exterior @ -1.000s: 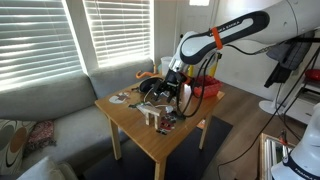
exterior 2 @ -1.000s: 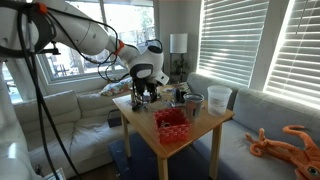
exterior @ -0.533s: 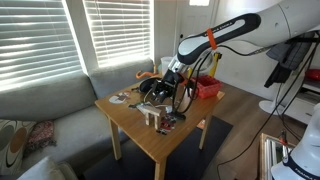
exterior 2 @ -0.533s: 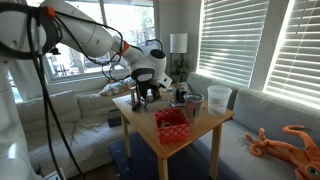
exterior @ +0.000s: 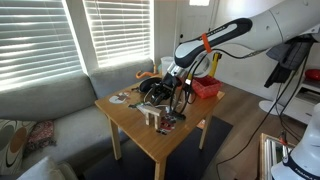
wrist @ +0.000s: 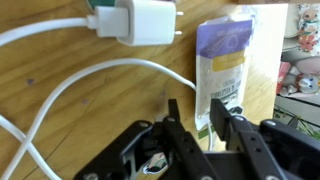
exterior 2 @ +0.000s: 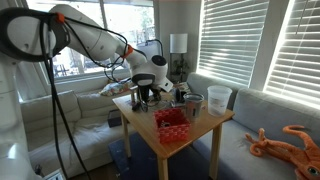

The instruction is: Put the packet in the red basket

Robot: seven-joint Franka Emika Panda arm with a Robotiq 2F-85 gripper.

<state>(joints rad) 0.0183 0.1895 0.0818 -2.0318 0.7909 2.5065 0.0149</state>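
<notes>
Packet point(wrist: 228, 60): flat on table point(wrist: 90, 115), just beside charger point(wrist: 140, 20); near end between parted jaws of gripper point(wrist: 205, 125), unclamped. Handling: descend square, pinch edge, clear cable point(wrist: 130, 62). Basket point(exterior: 207, 89) well apart.

Wooden table point(exterior: 125, 112), grey sofa point(exterior: 45, 100) behind it. White charger point(wrist: 140, 20) and white cable point(wrist: 40, 36) lie on the wood. Clear jug point(exterior 2: 219, 98) near table edge; orange toy octopus point(exterior 2: 288, 140) on cushion; blinds point(exterior 2: 262, 45) at windows
</notes>
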